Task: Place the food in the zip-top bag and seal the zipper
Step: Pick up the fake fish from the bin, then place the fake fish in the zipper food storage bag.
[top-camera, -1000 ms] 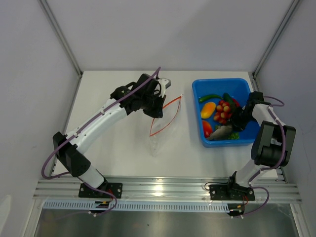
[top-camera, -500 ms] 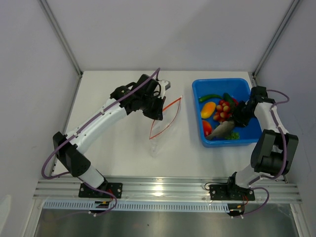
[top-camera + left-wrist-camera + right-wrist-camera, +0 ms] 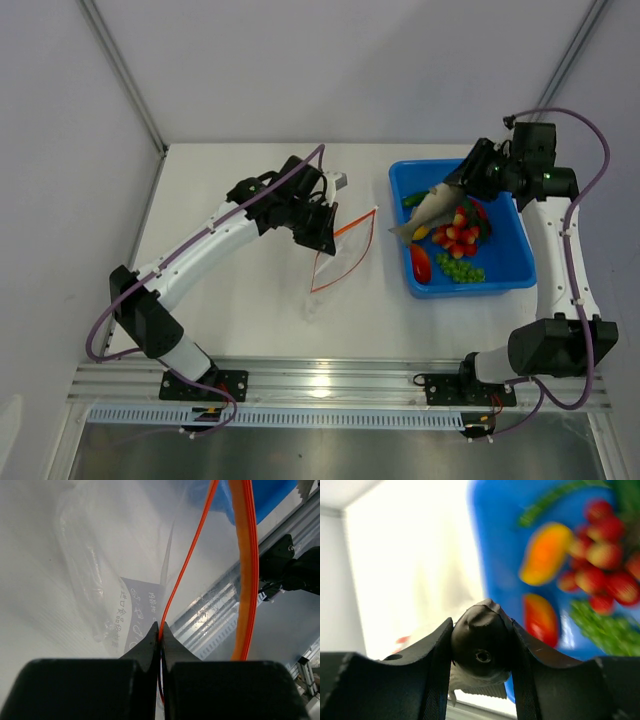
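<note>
Top external: blue tub beside bag

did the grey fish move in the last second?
Yes. The grey fish, gripped by the right gripper, went from the blue tub's near edge toward its far-left corner.

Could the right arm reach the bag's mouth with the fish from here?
Probably yes: the left gripper pinches the zipper, holding the bag open; nothing stands between it and the fish.
</note>
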